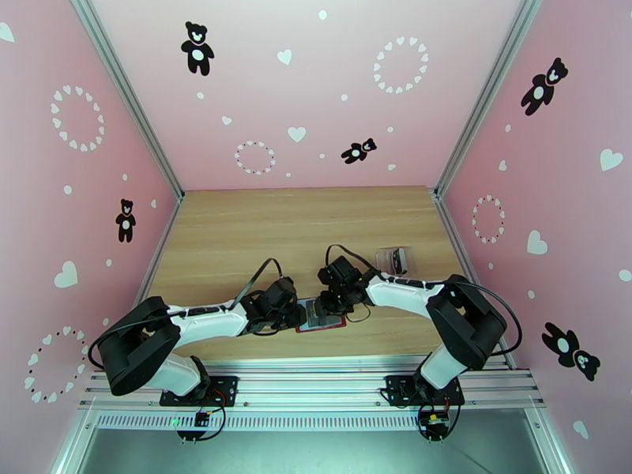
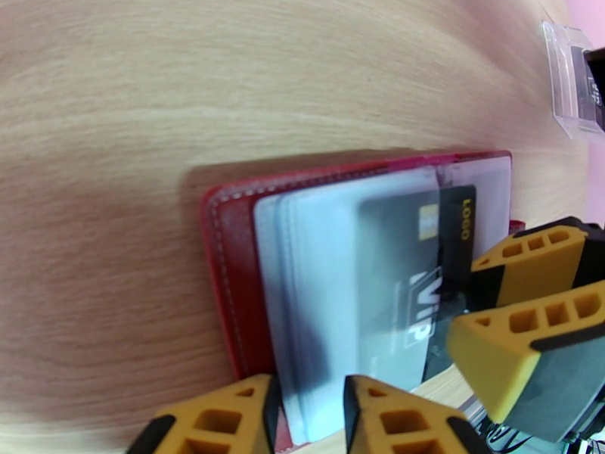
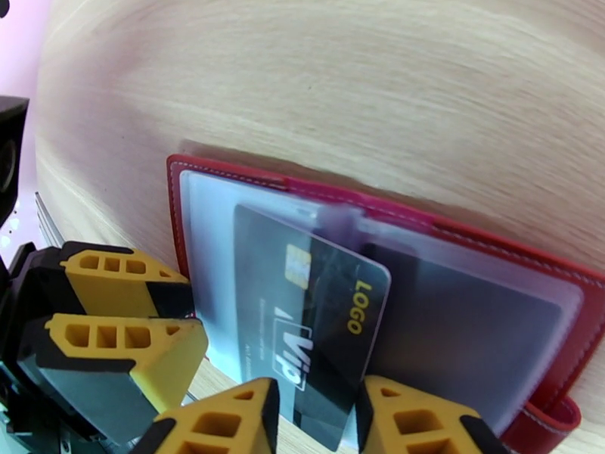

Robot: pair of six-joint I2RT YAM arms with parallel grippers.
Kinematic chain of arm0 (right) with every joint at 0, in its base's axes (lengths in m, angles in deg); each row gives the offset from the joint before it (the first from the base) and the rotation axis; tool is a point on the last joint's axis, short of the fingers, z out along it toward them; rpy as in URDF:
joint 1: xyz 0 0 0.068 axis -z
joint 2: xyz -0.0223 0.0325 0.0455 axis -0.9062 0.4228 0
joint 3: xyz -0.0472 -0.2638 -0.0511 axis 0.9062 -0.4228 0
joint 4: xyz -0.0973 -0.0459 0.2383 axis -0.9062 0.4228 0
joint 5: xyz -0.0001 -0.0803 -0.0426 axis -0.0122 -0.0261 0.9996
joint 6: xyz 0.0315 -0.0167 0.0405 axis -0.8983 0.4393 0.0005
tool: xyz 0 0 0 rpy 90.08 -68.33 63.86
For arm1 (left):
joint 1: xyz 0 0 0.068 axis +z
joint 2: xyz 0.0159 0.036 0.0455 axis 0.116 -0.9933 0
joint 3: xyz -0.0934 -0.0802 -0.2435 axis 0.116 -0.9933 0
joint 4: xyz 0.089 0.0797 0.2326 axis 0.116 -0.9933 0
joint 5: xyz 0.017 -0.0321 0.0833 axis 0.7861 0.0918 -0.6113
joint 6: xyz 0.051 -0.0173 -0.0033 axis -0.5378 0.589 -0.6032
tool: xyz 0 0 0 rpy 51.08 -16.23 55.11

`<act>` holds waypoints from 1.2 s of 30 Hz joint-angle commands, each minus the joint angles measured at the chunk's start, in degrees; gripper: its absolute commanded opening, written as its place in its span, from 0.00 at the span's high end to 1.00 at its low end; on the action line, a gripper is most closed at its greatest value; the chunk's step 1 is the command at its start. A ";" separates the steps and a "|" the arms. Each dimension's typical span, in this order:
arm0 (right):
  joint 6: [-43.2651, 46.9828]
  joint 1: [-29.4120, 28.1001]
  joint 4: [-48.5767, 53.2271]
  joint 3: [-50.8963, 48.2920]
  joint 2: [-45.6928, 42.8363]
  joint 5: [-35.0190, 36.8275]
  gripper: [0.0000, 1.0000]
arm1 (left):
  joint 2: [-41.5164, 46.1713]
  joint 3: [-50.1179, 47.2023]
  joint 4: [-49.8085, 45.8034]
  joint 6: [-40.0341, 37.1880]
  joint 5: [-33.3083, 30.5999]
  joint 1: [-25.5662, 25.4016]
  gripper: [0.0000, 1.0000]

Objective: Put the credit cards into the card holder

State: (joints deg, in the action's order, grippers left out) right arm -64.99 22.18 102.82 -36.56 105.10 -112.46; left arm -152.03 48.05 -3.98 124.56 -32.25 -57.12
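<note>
The card holder (image 1: 332, 327) lies open on the table near its front edge, red cover (image 2: 227, 281) down and clear pockets up. A dark grey credit card (image 3: 302, 312) marked VIP and LOGO sits partly inside a clear pocket (image 2: 325, 244), its right end sticking out. My right gripper (image 3: 318, 418) hovers over that exposed end, jaws slightly apart, with the card's face passing under the fingers. My left gripper (image 2: 308, 418) rests over the pocket stack at the holder's left half, jaws also slightly apart. The two grippers (image 1: 296, 316) (image 1: 325, 304) nearly touch.
A clear plastic pouch (image 1: 395, 260) with dark contents lies on the table to the right, behind the right arm, also seen in the left wrist view (image 2: 575, 77). Bare wooden tabletop (image 1: 300, 223) stretches behind the holder. Pink walls close in three sides.
</note>
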 commanded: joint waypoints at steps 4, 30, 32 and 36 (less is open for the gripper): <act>-1.09 -1.09 0.26 2.49 2.23 -0.11 0.68 | -0.86 0.81 -1.04 -1.19 -1.13 -0.61 0.70; -1.19 -3.86 4.40 4.78 -1.02 5.44 0.62 | 1.48 -0.21 -1.14 -0.96 -1.60 -0.80 0.70; -0.58 -3.73 6.03 5.33 -2.22 6.79 0.61 | 2.09 -0.33 -1.20 -0.97 -1.84 -0.87 0.70; -0.08 -3.78 7.24 5.76 -2.84 8.20 0.62 | 2.86 -0.64 -1.28 -0.81 -1.86 -0.87 0.70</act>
State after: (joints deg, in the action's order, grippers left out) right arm -66.23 18.71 106.97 -32.56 103.75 -106.82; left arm -150.76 48.03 -4.31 124.19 -33.23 -57.51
